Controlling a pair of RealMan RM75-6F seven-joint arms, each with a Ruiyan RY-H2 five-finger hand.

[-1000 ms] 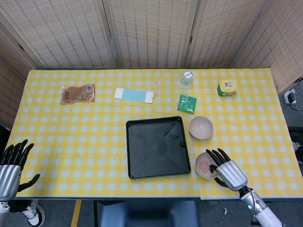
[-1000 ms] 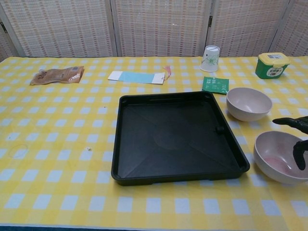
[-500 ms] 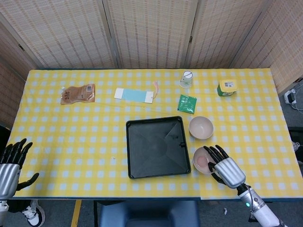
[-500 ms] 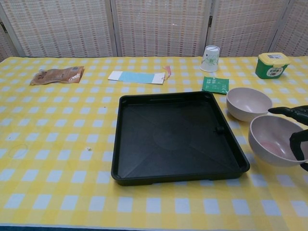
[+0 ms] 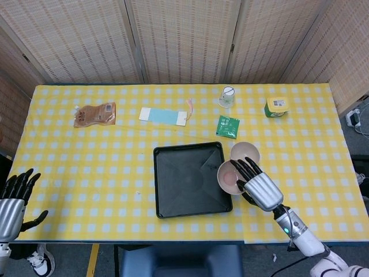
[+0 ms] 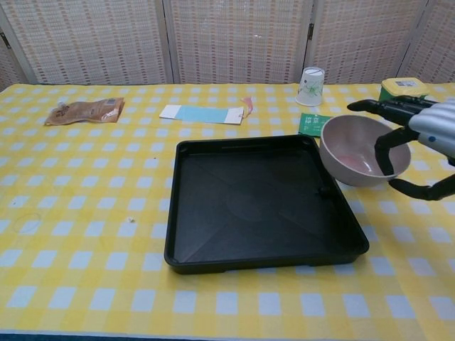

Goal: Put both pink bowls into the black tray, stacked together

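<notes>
The right hand (image 6: 419, 142) holds one pink bowl (image 6: 359, 153) aloft; next, lower it into the black tray (image 6: 263, 206) beside it.

Two pink bowls: one held bowl (image 5: 229, 175) at the tray's right edge, one resting bowl (image 5: 247, 151) just above it. One black tray (image 5: 190, 180) at center. One paper cup (image 5: 227, 96), one green tub (image 5: 276, 107), one green packet (image 5: 228, 126), one brown pouch (image 5: 95, 114) and one blue-and-white flat item (image 5: 164, 116), possibly a card. Two hands: right hand (image 5: 258, 186), left hand (image 5: 14, 197).
</notes>
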